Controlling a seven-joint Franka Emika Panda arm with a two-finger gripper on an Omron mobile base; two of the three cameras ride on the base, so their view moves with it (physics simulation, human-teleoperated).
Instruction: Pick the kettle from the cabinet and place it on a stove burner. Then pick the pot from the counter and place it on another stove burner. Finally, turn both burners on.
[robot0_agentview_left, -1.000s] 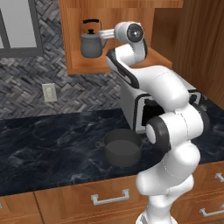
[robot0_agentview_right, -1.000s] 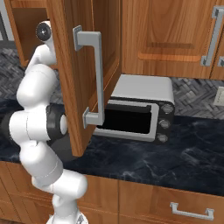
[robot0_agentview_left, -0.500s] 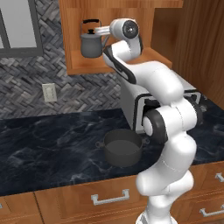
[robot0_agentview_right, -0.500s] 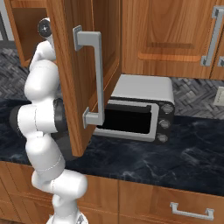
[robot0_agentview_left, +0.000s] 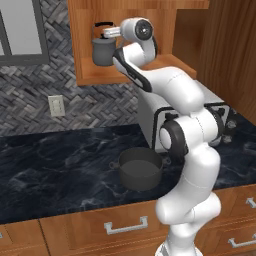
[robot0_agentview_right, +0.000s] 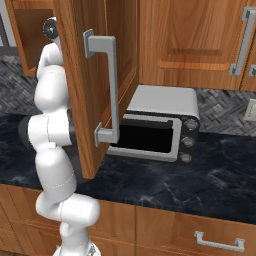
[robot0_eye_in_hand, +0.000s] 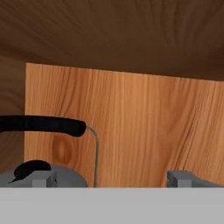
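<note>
Gripper (robot0_eye_in_hand: 109, 178): jaws spread wide, holding nothing. Raised into the cabinet (robot0_agentview_left: 87, 40) niche, level with the upper part of the kettle. In the hand view its two tips stand far apart at the bottom edge; the black arched handle passes above the left tip, and the lid knob sits just beside that tip. Whether either tip touches the kettle cannot be told.

Kettle (robot0_agentview_left: 103, 49): small, dark grey, upright on the niche shelf, directly ahead of the gripper and close against it in the left base view. Wooden back wall of the niche lies beyond it.

Pot (robot0_agentview_left: 140, 169): wide, low, dark grey, lidless, two loop handles. Well below the gripper, standing on the bench (robot0_agentview_left: 55, 165), near the arm's lower joints.

Toaster oven (robot0_agentview_right: 159, 124): silver, dark glass door, knobs on one side. On the bench, below the gripper and off to its right.

Cabinet door (robot0_agentview_right: 87, 75): swung open, long grey handle, to the right of the arm in the right base view.

Wall outlet (robot0_agentview_left: 56, 105): white, on the herringbone tile, below the gripper to its left.
</note>
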